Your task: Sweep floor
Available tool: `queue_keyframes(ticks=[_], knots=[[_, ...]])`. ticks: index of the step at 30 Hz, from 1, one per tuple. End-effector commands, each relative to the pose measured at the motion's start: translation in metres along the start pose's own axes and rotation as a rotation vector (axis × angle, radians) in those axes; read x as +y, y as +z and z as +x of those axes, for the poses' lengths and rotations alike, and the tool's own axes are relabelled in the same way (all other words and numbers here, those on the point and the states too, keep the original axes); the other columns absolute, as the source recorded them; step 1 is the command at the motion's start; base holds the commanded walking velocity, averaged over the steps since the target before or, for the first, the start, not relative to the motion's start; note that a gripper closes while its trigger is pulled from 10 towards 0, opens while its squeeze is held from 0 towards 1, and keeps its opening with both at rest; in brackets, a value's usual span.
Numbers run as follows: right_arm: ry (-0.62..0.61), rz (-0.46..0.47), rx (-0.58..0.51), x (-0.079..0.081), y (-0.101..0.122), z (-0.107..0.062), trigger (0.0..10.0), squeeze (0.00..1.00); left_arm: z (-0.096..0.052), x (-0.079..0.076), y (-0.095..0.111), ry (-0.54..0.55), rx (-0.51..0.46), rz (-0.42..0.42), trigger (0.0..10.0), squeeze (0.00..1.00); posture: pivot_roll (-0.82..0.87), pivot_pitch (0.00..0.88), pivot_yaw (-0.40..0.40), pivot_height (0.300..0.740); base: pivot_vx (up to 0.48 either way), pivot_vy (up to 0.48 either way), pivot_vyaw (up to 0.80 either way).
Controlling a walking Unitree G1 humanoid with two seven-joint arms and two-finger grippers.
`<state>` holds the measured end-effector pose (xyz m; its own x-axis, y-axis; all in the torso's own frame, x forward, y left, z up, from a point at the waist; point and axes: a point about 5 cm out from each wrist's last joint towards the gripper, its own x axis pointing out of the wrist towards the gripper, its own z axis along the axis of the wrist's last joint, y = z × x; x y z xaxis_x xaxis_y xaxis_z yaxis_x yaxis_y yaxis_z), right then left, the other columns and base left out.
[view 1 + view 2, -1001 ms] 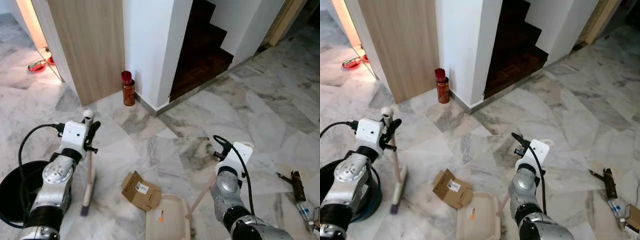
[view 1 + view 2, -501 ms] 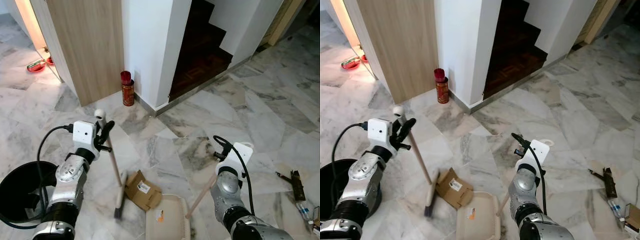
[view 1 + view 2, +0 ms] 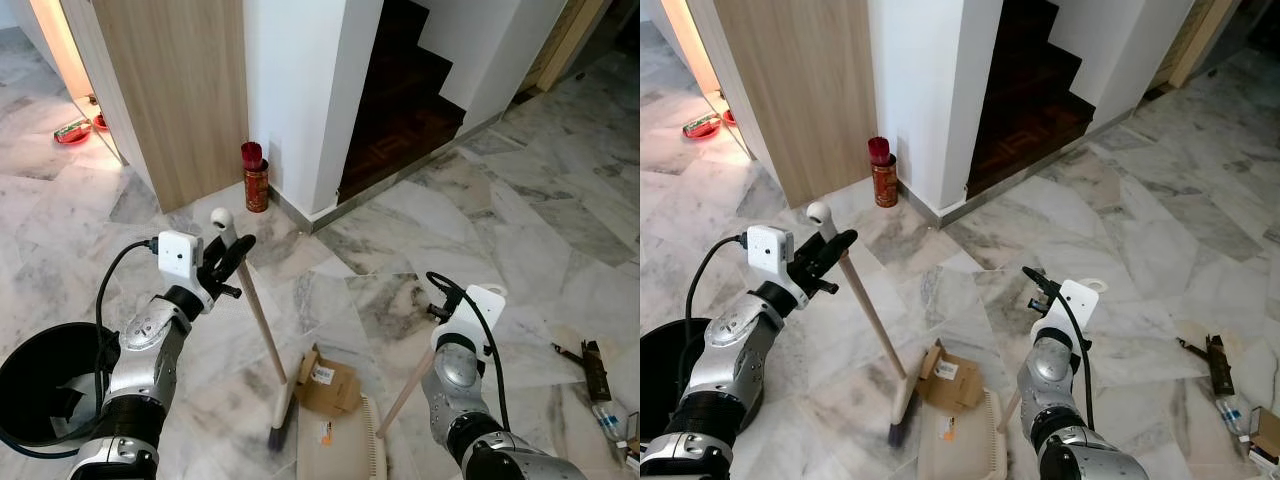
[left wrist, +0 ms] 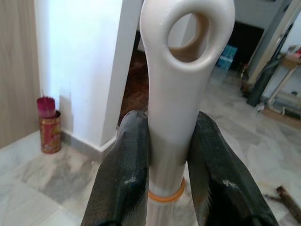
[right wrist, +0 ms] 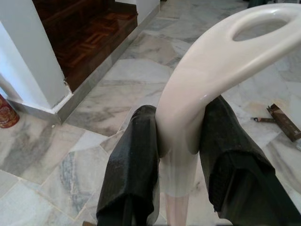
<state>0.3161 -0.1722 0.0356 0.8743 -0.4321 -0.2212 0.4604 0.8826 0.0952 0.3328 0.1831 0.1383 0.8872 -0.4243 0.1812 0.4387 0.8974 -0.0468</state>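
Standing here on the marble floor (image 3: 560, 200), you can see the setup makes sense. Over on the robot's left sits a black bin (image 3: 40, 385), probably parked close for the emptying part later. The broom (image 3: 262, 335) leans from up near the left gripper (image 3: 228, 255) down to its bristles on the floor, right beside the dustpan (image 3: 340, 450), so it can push stuff sideways into it. Jaws are clenched around the broom's handle just under the hanging loop, wrist view shows it clearly. The right gripper (image 5: 181, 141) is clamped on the dustpan's handle the same way, tilting the pan so its lip stays down. The cardboard scrap (image 3: 328, 380) is lying at the pan's mouth, touching the broom head, looks nearly scooped to me. Tiny red can (image 3: 257, 178) by the wall, well apart.
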Motion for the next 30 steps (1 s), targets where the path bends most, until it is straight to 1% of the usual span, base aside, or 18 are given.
queue_keyframes(ticks=[1,4,7,11,14,21,24,25,30], knots=[[-0.01,-0.005,0.027,-0.002,-0.004,0.0,10.0,0.0,0.003,-0.004,0.006,-0.032,-0.034,-0.031,10.0,0.0,0.11,0.105,-0.154,0.74,0.0,0.0,0.0],[-0.019,-0.002,0.027,-0.002,-0.003,0.0,10.0,0.0,0.002,-0.01,0.009,-0.067,-0.035,-0.046,10.0,0.0,0.11,0.101,-0.152,0.74,0.0,0.0,0.0],[-0.054,0.013,0.027,-0.005,0.001,0.003,10.0,0.0,-0.001,-0.016,0.013,-0.094,-0.036,-0.055,10.0,0.0,0.12,0.095,-0.149,0.74,0.0,0.0,0.0],[-0.09,0.043,0.03,-0.008,0.006,0.007,10.0,0.0,-0.003,-0.02,0.017,-0.114,-0.037,-0.059,10.0,0.0,0.13,0.086,-0.146,0.74,0.0,0.0,0.0],[-0.118,0.03,0.009,-0.008,0.012,0.01,10.0,0.0,-0.007,-0.025,0.022,-0.132,-0.036,-0.062,10.0,0.0,0.14,0.076,-0.144,0.74,0.0,0.0,0.0],[-0.148,0.018,-0.008,-0.008,0.015,0.011,10.0,0.0,-0.013,-0.028,0.027,-0.134,-0.026,-0.075,10.0,0.0,0.15,0.065,-0.136,0.74,0.0,0.0,0.0],[-0.162,0.019,-0.009,-0.009,0.015,0.01,10.0,0.0,-0.014,-0.032,0.028,-0.156,-0.017,-0.08,10.0,0.0,0.16,0.057,-0.132,0.74,0.0,0.0,0.0],[-0.179,0.023,-0.012,-0.011,0.015,0.01,10.0,0.0,-0.015,-0.036,0.029,-0.18,-0.008,-0.083,10.0,0.0,0.16,0.056,-0.131,0.74,0.0,0.0,0.0],[-0.189,0.028,-0.016,-0.012,0.017,0.011,10.0,0.0,-0.019,-0.041,0.028,-0.225,0.029,-0.08,10.0,0.0,0.17,0.047,-0.127,0.74,0.0,0.0,0.0]])
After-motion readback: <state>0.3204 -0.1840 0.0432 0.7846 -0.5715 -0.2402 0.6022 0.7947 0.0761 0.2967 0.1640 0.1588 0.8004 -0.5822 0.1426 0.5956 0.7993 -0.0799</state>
